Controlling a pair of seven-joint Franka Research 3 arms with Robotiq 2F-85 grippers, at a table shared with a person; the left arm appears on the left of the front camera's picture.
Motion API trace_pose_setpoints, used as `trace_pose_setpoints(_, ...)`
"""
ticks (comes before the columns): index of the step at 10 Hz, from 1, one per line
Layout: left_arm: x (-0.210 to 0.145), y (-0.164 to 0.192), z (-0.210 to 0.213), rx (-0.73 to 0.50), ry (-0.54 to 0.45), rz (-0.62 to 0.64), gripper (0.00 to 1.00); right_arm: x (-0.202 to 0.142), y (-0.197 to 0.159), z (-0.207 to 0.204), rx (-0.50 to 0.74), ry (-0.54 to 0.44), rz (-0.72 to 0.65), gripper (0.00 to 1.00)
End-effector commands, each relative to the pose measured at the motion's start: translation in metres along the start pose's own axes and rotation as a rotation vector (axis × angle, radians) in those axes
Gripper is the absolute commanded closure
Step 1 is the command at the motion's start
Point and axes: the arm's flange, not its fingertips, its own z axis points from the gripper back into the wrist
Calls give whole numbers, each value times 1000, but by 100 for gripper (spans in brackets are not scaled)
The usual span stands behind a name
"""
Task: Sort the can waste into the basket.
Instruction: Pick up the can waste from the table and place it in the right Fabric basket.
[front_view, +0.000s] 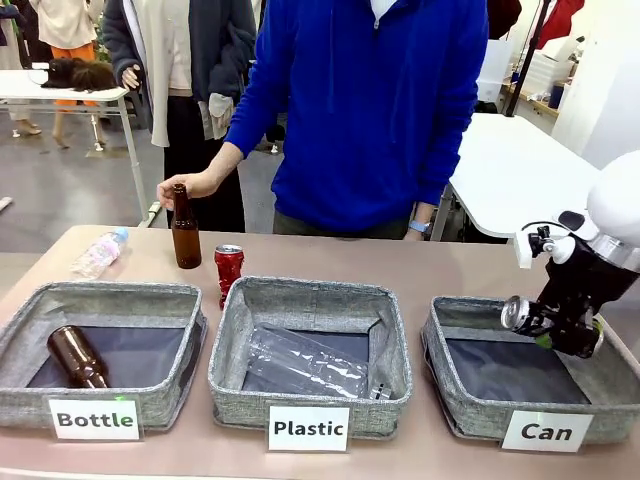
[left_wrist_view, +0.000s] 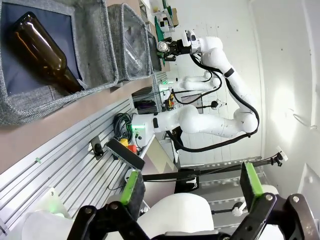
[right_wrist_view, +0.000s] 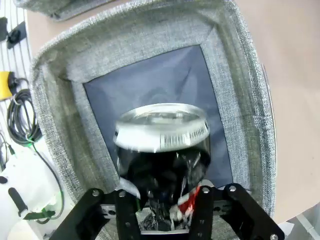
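Observation:
My right gripper (front_view: 552, 326) is shut on the black-and-silver can (front_view: 520, 315), holding it sideways over the grey basket signed "Can" (front_view: 475, 400). In the right wrist view the can (right_wrist_view: 162, 145) hangs directly above the basket's dark base (right_wrist_view: 150, 85), its silver top facing the camera. The red can (front_view: 228, 268) stands upright on the table behind the "Plastic" basket (front_view: 310, 385). My left gripper (left_wrist_view: 192, 192) is open with nothing between its green pads, off the table's near side. The far arm with the can (left_wrist_view: 162, 47) shows small in the left wrist view.
A person in blue stands at the far side, a hand (front_view: 185, 186) on an upright brown bottle (front_view: 185, 232). A clear plastic bottle (front_view: 98, 253) lies at the table's far left. The "Bottle" basket (front_view: 100, 395) holds a brown bottle (front_view: 78, 357); the "Plastic" basket holds a crushed clear bottle (front_view: 305, 362).

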Motion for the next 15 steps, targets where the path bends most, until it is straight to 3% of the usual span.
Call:
trace_pose_setpoints(1,0,-1,0,-17,-4,-22,0,6,-1,10,49,34,0,0)
trace_pose_setpoints(3,0,-1,0,-17,-4,-22,0,7,0,10,51,37,-10,0)
trace_pose_setpoints(4,0,-1,0,-17,-4,-22,0,9,0,10,63,37,-16,5)
trace_pose_setpoints(5,0,-1,0,-17,-4,-22,0,8,1,11,72,29,-30,0)
trace_pose_setpoints(7,0,-1,0,-17,-4,-22,0,1,0,19,122,-38,-84,0)
trace_pose_setpoints(8,0,-1,0,-17,-4,-22,0,-5,0,26,196,-117,-167,0)
trace_pose_setpoints(10,0,-1,0,-17,-4,-22,0,-28,0,58,379,-398,-410,0)
trace_pose_setpoints(11,0,-1,0,-17,-4,-22,0,-38,-2,76,424,-568,-498,0)
trace_pose_setpoints(12,0,-1,0,-17,-4,-22,0,-44,-6,89,374,-782,-637,0)
trace_pose_setpoints(13,0,-1,0,-17,-4,-22,0,-49,-4,100,471,-904,-686,0)
trace_pose_setpoints(15,0,-1,0,-17,-4,-22,0,-59,-8,108,771,-1059,-797,0)
